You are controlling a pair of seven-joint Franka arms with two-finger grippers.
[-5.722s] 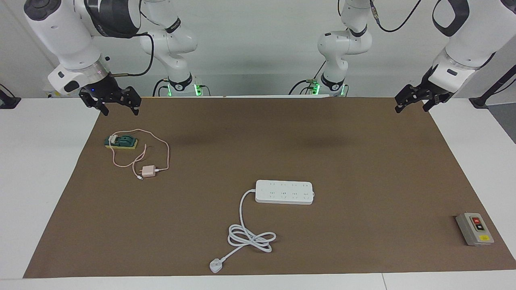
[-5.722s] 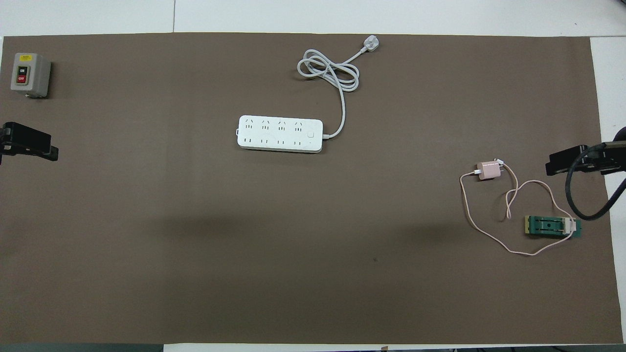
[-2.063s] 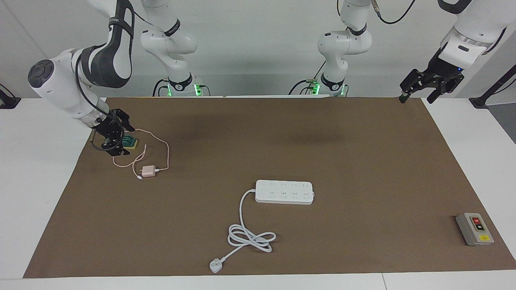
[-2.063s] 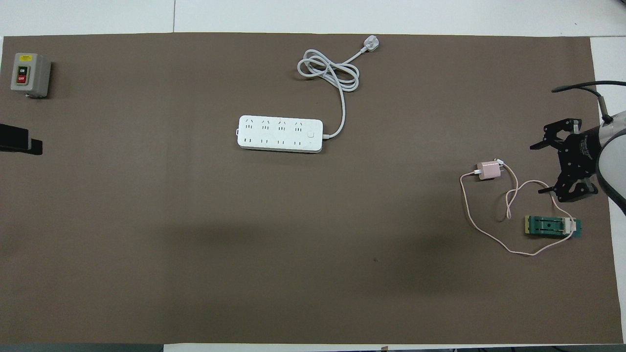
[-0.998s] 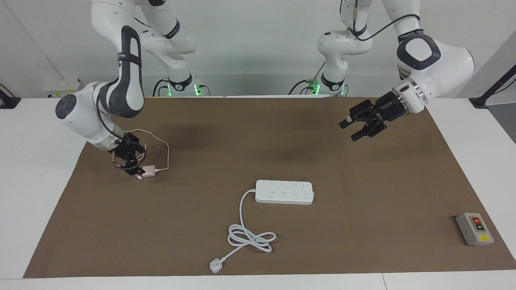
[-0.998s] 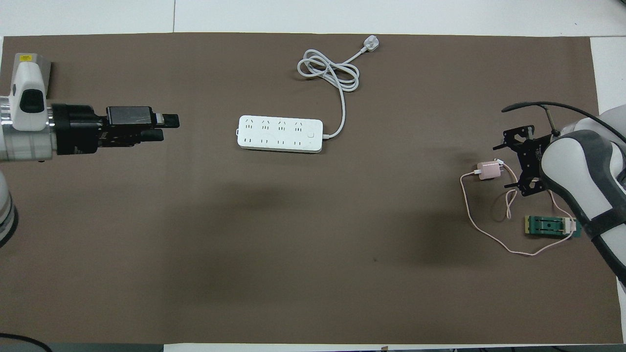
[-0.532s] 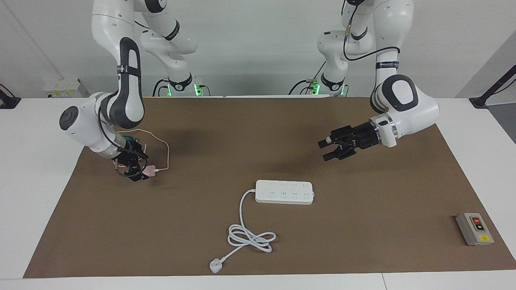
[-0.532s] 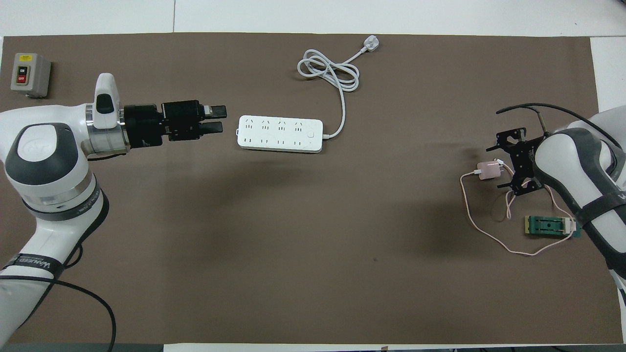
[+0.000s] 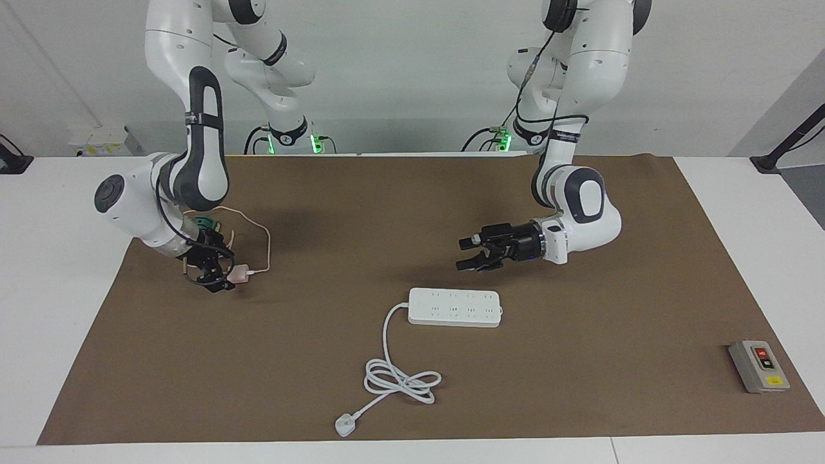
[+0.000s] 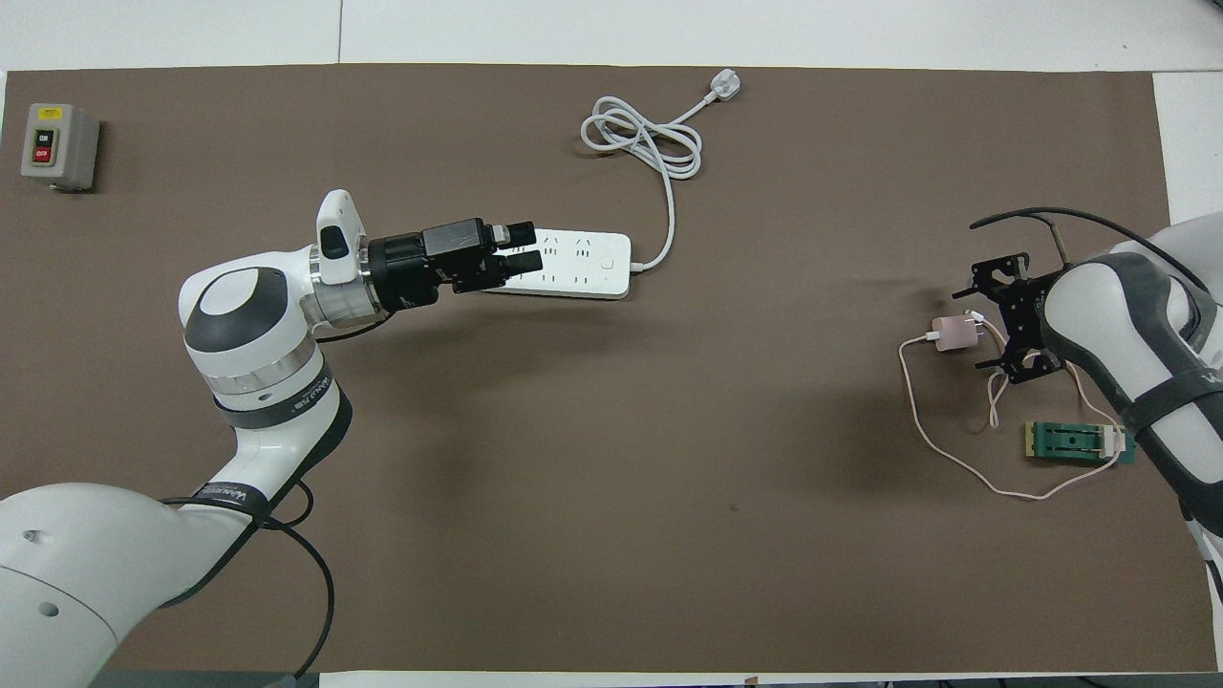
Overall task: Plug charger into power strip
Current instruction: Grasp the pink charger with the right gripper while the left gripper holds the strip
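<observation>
over the power strip point(image 9: 455, 307) now, left end effector point(image 9: 472, 254) spread; right end effector point(image 9: 218, 270) spread around charger point(image 9: 239, 274)

Matt brown mat point(image 9: 580, 386) covers the table, paper-like or felt-like, faintly creased. On it the power strip point(image 9: 454, 307) reads as smooth white plastic with a soft sheen, its thick cord point(image 9: 399, 377) rubbery and pale. The charger point(image 10: 953, 333) is pale pink plastic, satin rather than shiny, its thin cable point(image 10: 917, 430) matching. Glossy white shells on both arms, with matt black hardware at the left gripper point(image 9: 467, 253) and right gripper point(image 9: 216, 274). The grey switch box point(image 9: 758, 366) looks like dull moulded plastic.
</observation>
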